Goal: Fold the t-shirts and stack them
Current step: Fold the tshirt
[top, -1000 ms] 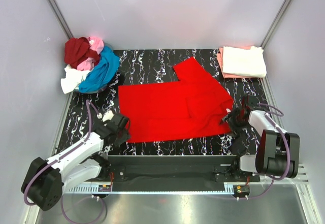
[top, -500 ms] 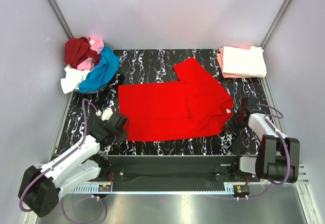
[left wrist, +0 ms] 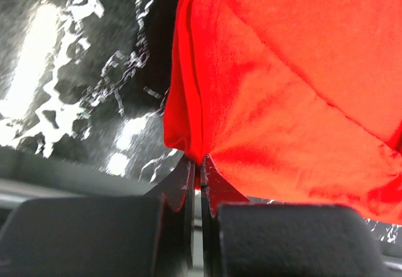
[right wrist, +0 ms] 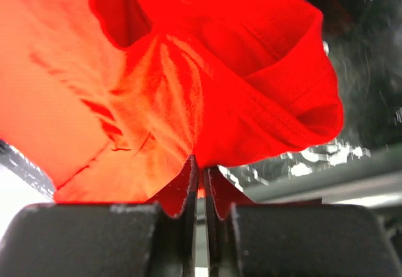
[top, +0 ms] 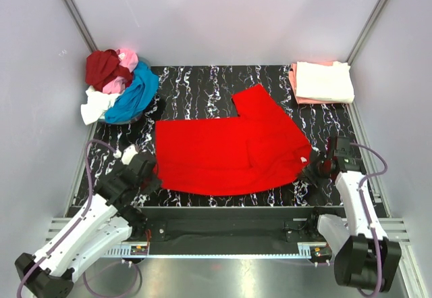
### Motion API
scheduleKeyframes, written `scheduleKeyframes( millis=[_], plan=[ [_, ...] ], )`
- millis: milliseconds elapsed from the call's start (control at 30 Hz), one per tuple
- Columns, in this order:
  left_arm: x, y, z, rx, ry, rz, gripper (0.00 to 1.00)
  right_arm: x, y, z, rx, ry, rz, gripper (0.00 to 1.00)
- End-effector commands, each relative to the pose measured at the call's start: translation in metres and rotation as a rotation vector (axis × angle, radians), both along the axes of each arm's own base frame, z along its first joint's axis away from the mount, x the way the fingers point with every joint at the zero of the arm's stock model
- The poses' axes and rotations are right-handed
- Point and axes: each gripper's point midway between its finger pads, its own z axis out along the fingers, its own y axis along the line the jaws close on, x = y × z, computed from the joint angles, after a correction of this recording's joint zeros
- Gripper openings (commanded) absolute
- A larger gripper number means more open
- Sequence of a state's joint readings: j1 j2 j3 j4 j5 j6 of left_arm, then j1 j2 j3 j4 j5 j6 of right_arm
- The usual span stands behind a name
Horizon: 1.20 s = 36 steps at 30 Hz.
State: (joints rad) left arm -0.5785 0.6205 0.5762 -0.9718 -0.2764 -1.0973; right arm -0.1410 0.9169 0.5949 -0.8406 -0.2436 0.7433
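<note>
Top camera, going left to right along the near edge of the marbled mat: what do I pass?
left gripper, shut on the shirt's corner → bright red t-shirt, spread flat → right gripper, shut on the shirt's opposite corner

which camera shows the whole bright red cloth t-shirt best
The top external view: the whole bright red cloth t-shirt lies spread out there. Each wrist view shows only a pinched corner of it between shut jaws.
</note>
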Motion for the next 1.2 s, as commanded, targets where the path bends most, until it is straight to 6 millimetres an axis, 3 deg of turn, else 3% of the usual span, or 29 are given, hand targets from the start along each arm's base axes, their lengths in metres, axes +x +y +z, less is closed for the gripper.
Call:
scheduleKeyframes(
  millis=[0, 33, 133, 167, 200, 267, 300, 367, 467, 533, 567, 633, 667, 700, 833, 867, 933, 967, 1100, 1167],
  plan=[
    [-0.015, 0.008, 0.019, -0.006, 0.007, 0.01, 0.06, -0.019, 0.006, 0.03, 0.016, -0.018, -0.006, 0.11],
    [-0.018, 0.011, 0.021, -0.006, 0.005, 0.011, 0.08, -0.021, 0.004, 0.034, -0.002, -0.024, -0.014, 0.13],
    [-0.027, 0.015, 0.036, -0.031, -0.017, 0.006, 0.37, -0.028, 0.005, 0.044, 0.001, -0.05, -0.021, 0.33],
    [-0.03, 0.016, 0.045, -0.042, -0.039, 0.0, 0.63, -0.029, 0.006, 0.045, 0.006, -0.058, -0.021, 0.41],
    [-0.031, 0.018, 0.05, -0.038, -0.049, -0.015, 0.74, -0.028, 0.007, 0.049, 0.012, -0.074, -0.022, 0.54],
    [-0.033, 0.022, 0.063, -0.019, -0.069, -0.035, 0.88, -0.026, 0.004, 0.055, -0.005, -0.095, -0.029, 0.63],
    [-0.031, 0.026, 0.067, 0.021, -0.078, -0.062, 0.98, -0.022, 0.002, 0.063, -0.016, -0.123, -0.033, 0.73],
    [-0.031, 0.032, 0.079, 0.061, -0.096, -0.078, 0.99, -0.017, -0.003, 0.073, -0.048, -0.152, -0.04, 0.79],
    [-0.019, 0.036, 0.095, 0.125, -0.157, -0.122, 0.99, 0.01, 0.001, 0.098, -0.036, -0.272, 0.011, 0.8],
    [-0.008, 0.033, 0.106, 0.14, -0.224, -0.162, 0.99, 0.042, 0.009, 0.118, 0.006, -0.356, 0.085, 0.81],
    [-0.005, 0.031, 0.109, 0.142, -0.246, -0.174, 0.99, 0.062, 0.01, 0.139, 0.002, -0.428, 0.12, 0.81],
    [0.003, 0.026, 0.115, 0.153, -0.295, -0.215, 0.99, 0.092, 0.014, 0.134, 0.014, -0.365, 0.177, 0.82],
    [0.005, 0.025, 0.12, 0.153, -0.313, -0.226, 0.99, 0.113, 0.012, 0.158, -0.02, -0.419, 0.215, 0.82],
    [0.008, 0.024, 0.123, 0.168, -0.329, -0.253, 0.99, 0.135, 0.011, 0.142, -0.021, -0.35, 0.235, 0.82],
    [0.018, 0.017, 0.133, 0.16, -0.392, -0.276, 0.99, 0.22, 0.002, 0.139, -0.095, -0.35, 0.31, 0.83],
    [0.019, 0.014, 0.133, 0.152, -0.4, -0.284, 0.99, 0.256, -0.002, 0.13, -0.112, -0.346, 0.344, 0.83],
    [0.023, 0.01, 0.131, 0.141, -0.421, -0.289, 0.99, 0.289, -0.001, 0.114, -0.092, -0.303, 0.386, 0.82],
    [0.024, 0.011, 0.131, 0.145, -0.424, -0.286, 0.99, 0.32, -0.001, 0.097, -0.064, -0.257, 0.39, 0.8],
    [0.024, 0.019, 0.133, 0.159, -0.423, -0.239, 0.99, 0.389, 0.033, 0.087, 0.028, -0.381, 0.462, 0.82],
    [0.024, 0.019, 0.134, 0.153, -0.433, -0.237, 0.99, 0.42, 0.038, 0.078, 0.001, -0.443, 0.482, 0.85]
  ],
)
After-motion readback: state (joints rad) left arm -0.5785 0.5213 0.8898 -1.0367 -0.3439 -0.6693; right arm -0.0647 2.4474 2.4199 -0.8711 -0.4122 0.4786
